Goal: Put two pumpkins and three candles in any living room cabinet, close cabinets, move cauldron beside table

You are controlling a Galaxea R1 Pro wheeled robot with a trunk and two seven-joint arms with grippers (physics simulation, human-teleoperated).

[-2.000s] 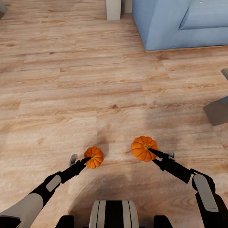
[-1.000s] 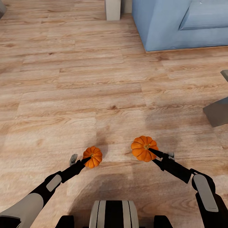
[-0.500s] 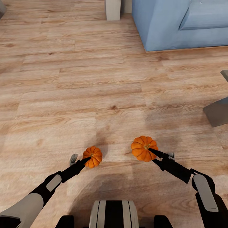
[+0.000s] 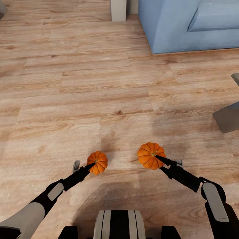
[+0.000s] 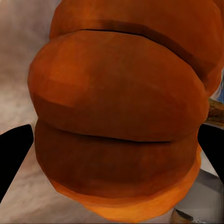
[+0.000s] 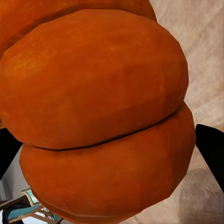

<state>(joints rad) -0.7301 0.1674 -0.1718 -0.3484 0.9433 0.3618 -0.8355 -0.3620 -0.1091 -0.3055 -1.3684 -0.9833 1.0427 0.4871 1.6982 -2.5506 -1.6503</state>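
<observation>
I hold two orange ribbed pumpkins above the wooden floor. The smaller-looking pumpkin (image 4: 97, 162) sits in my left gripper (image 4: 93, 165), which is shut on it. Up close in the left wrist view, that pumpkin (image 5: 116, 116) has a black fingertip (image 5: 14, 156) at each side. My right gripper (image 4: 160, 159) is shut on the other pumpkin (image 4: 150, 155), one black finger lying across its stem. The right wrist view shows this pumpkin (image 6: 98, 112) between the dark fingertips (image 6: 212, 149). The candles, cabinet, cauldron and table are out of view.
A blue sofa (image 4: 186, 23) stands at the far right, with a beige post (image 4: 118, 10) just left of it. A grey slab (image 4: 229, 116) juts in at the right edge. Bare wooden floor (image 4: 83, 83) stretches ahead. My base (image 4: 119, 224) is below.
My left gripper and its pumpkin have edged slightly up in the picture. The right arm and its pumpkin have stayed still.
</observation>
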